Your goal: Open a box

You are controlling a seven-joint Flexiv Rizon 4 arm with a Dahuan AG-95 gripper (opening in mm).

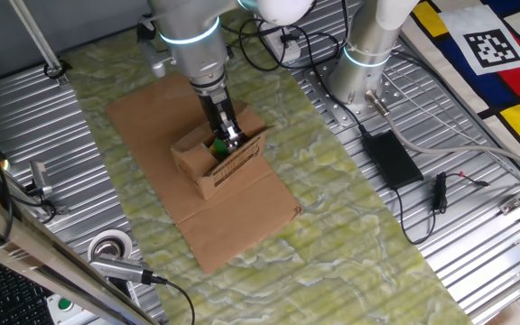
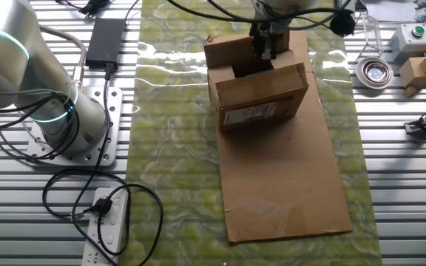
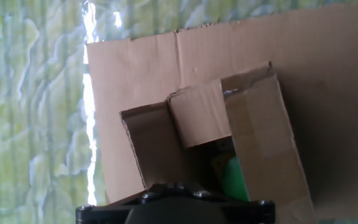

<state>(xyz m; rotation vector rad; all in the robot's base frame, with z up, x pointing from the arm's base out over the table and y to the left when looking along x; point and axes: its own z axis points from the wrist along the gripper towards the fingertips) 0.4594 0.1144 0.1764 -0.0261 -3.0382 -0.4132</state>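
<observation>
The box [image 1: 219, 164] is a small brown carton standing on a large flat cardboard sheet [image 1: 242, 226]. It also shows in the other fixed view [image 2: 261, 96], with a printed label on its near side. Its top flaps stand partly up, seen from the hand view [image 3: 260, 137], and something green [image 3: 232, 177] lies inside. My gripper [image 1: 231, 137] points down into the box's open top, fingers close together, between the flaps [image 2: 263, 50]. In the hand view only its dark body [image 3: 173, 208] shows; the fingertips are hidden.
A round metal bowl [image 1: 109, 246] lies on the ribbed metal table at the front left. A black power brick [image 1: 391, 158] with cables lies to the right. A second arm's base [image 1: 364, 63] stands at the back. A power strip [image 2: 106, 229] lies beside the green mat.
</observation>
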